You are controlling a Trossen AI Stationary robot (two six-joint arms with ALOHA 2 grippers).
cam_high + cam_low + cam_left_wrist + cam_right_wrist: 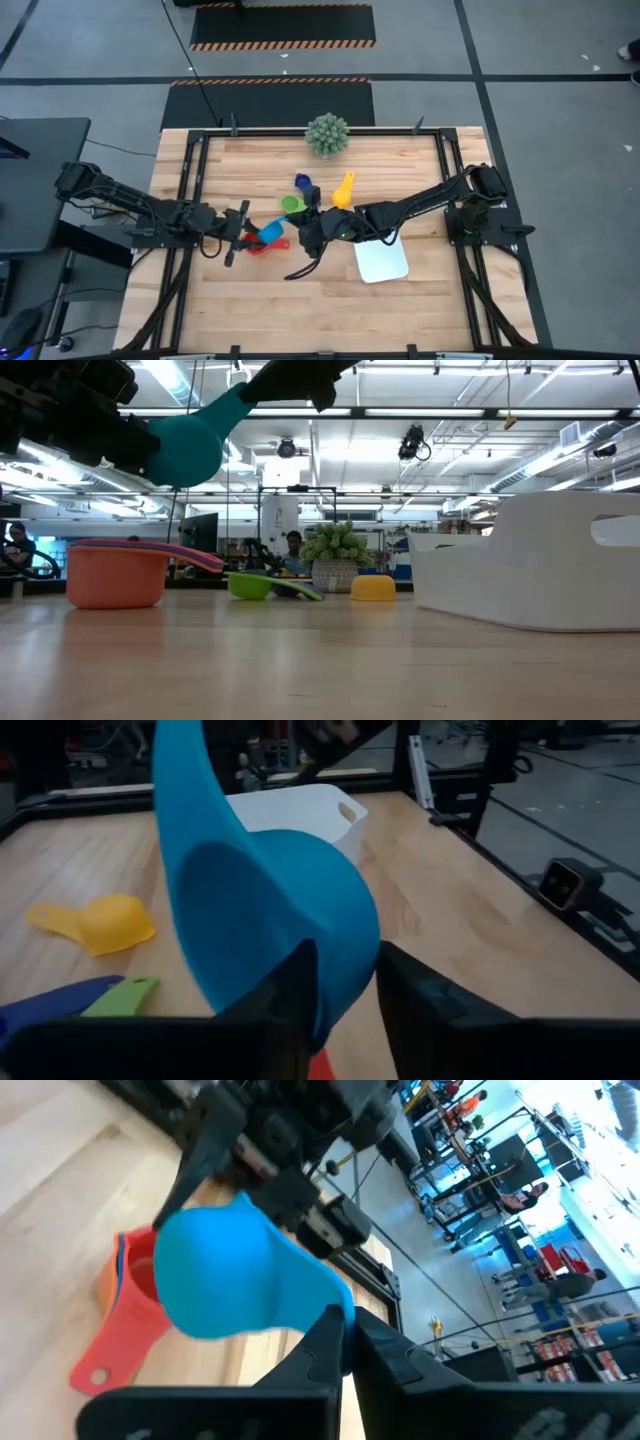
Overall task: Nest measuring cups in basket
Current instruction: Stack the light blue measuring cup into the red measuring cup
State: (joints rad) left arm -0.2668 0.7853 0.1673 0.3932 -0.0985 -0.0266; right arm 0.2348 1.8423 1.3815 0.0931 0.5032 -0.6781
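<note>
Cup passing between two claws over the wooden tabletop (250,300).

The white plastic basket with round corners (381,262) sits near the middle of the tabletop, a bit toward the right edge. The light blue plastic measuring cup (270,910) is up in the air just left of the basket, above the red and orange cups (115,575). The right claw (345,1325) is pinched tight on the cup's thin handle. The left claw (345,975) is still closing in on the wall of the bowl and looks like it is touching. I think the cup is light, stiff and smooth, so it could slip or swing. The flat handle looks like the best place to hold it.
</note>
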